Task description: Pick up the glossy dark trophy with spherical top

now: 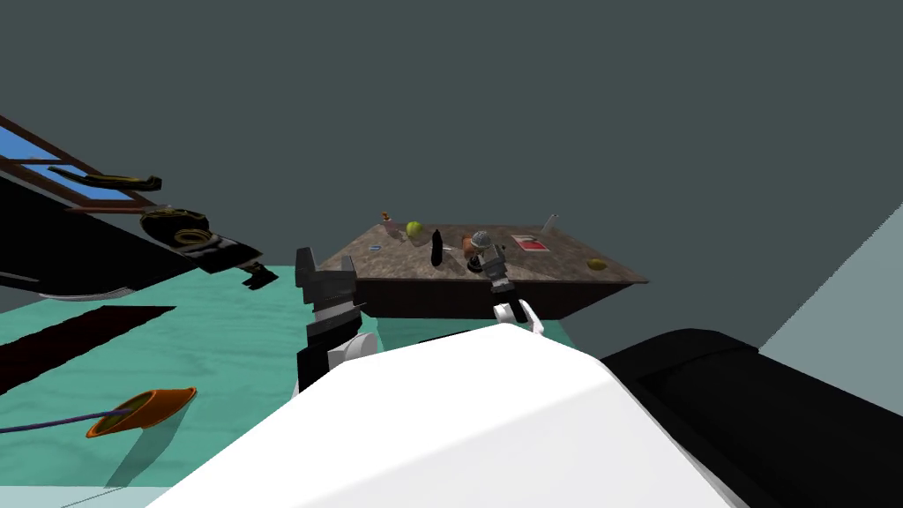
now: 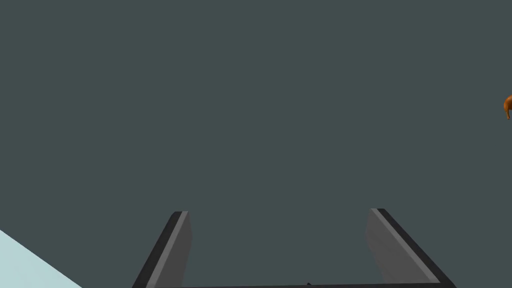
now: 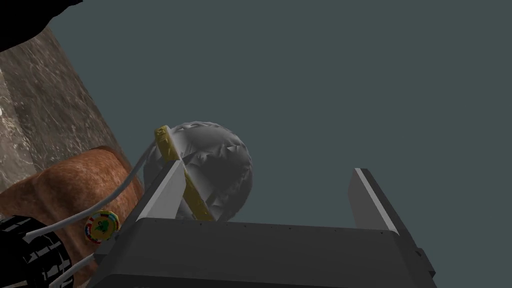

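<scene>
The trophy (image 1: 481,240) stands near the middle of the brown table (image 1: 564,273). It has a grey spherical top (image 3: 220,165) with a yellow band, thin white stems, a small coloured medallion (image 3: 101,226) and a glossy black base (image 3: 30,257). My right gripper (image 1: 490,254) is open right at the trophy. In the right wrist view one finger (image 3: 165,192) overlaps the sphere, which lies partly in the gap, while the other finger stands well apart. My left gripper (image 1: 324,265) is open and empty, held low in front of the table's left end.
On the table are a yellow-green ball (image 1: 414,228), a tall black object (image 1: 436,249), an orange-brown thing (image 3: 75,180) just behind the trophy, a red book (image 1: 530,243) and a small yellow object (image 1: 597,264). An orange bowl (image 1: 145,410) lies on the green floor. A black part of my own body is at right.
</scene>
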Motion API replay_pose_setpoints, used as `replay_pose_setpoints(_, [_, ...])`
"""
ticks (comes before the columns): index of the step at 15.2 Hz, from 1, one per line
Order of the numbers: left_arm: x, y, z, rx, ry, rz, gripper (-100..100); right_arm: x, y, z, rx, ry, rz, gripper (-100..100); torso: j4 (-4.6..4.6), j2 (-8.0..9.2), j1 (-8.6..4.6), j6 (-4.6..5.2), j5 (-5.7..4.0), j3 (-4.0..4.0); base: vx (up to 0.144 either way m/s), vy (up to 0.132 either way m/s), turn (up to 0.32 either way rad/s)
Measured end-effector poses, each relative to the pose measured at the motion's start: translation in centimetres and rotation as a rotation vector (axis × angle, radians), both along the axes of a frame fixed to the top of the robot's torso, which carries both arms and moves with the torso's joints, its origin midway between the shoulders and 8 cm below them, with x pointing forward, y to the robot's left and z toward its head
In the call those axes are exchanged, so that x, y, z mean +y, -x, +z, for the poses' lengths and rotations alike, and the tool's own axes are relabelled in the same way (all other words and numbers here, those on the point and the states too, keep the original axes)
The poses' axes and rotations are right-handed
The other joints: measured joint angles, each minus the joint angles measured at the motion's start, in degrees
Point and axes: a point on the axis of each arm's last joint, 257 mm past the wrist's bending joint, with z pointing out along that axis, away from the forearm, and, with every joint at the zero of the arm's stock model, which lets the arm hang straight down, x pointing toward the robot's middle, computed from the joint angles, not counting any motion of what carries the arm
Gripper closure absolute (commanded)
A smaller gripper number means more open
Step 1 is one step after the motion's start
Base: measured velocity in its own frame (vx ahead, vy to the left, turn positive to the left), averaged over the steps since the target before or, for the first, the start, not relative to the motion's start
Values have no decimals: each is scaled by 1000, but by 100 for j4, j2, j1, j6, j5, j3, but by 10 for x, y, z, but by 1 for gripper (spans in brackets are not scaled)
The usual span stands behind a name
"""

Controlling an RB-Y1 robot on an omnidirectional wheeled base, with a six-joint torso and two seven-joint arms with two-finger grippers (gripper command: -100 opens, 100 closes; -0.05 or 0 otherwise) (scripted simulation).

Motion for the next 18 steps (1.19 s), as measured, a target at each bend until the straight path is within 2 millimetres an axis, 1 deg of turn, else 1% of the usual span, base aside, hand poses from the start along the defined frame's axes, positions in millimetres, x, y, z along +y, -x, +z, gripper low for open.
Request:
replay_pose_setpoints(8, [0, 0, 0, 0, 0, 0, 0, 0, -19, -30, 78, -89, 64, -100, -1, -3, -6, -2, -1, -2, -42, -114, 153])
replay_pose_setpoints(11, [0, 0, 0, 0, 0, 0, 0, -3, -27, -41, 105, -126, 86, -100, -2, -6, -7, -2, -1, -4, -44, -113, 172])
replay_pose_setpoints(13, [0, 0, 0, 0, 0, 0, 0, -3, -30, -48, 122, -155, 102, -100, -2, -7, -4, -3, 0, -5, -53, -120, 206])
replay_pose_setpoints(15, [0, 0, 0, 0, 0, 0, 0, -3, -33, -54, 137, -185, 118, -100, -2, -7, -3, 1, -1, -4, -30, -84, 48])
replay_pose_setpoints(16, [0, 0, 0, 0, 0, 0, 0, -4, -34, -55, 140, -197, 124, -100, -3, -13, 8, 2, 1, -8, -30, -76, 168])
replay_pose_setpoints(18, [0, 0, 0, 0, 0, 0, 0, -4, -38, -62, 158, -222, 137, -100, -3, -12, 5, -3, 2, -7, -49, -93, 179])
